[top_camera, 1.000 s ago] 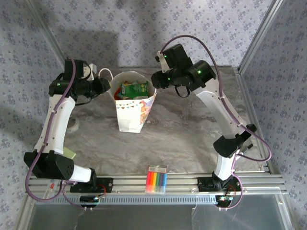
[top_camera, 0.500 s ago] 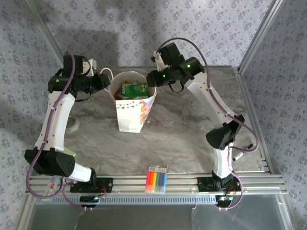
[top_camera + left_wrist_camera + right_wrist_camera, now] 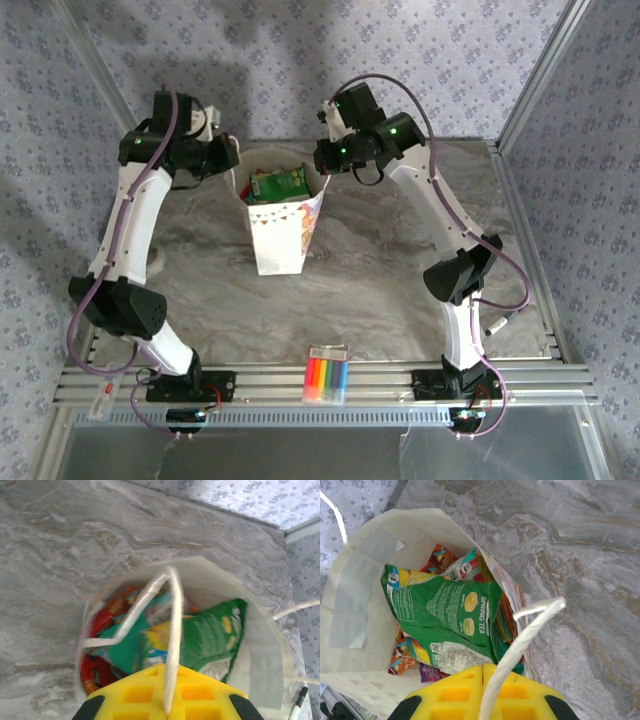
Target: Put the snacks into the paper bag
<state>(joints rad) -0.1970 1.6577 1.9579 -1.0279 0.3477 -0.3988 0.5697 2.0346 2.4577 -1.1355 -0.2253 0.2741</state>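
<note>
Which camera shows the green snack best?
The right wrist view: the green snack lies on top in the bag, print readable. The left wrist view has a handle across it; the top view shows a small green patch.

White paper bag [image 3: 280,240], and there's colourful bunting printed across it! Green packet [image 3: 445,615], white lettering, yellow-green rounds. Red packet [image 3: 95,672], a flash of purple packet [image 3: 427,672]. Rainbow stripes on the marker pack [image 3: 327,375]. Tabletop [image 3: 400,270] is grey with pale marble veining, walls [image 3: 450,60] lilac with small floral sprigs.
</note>
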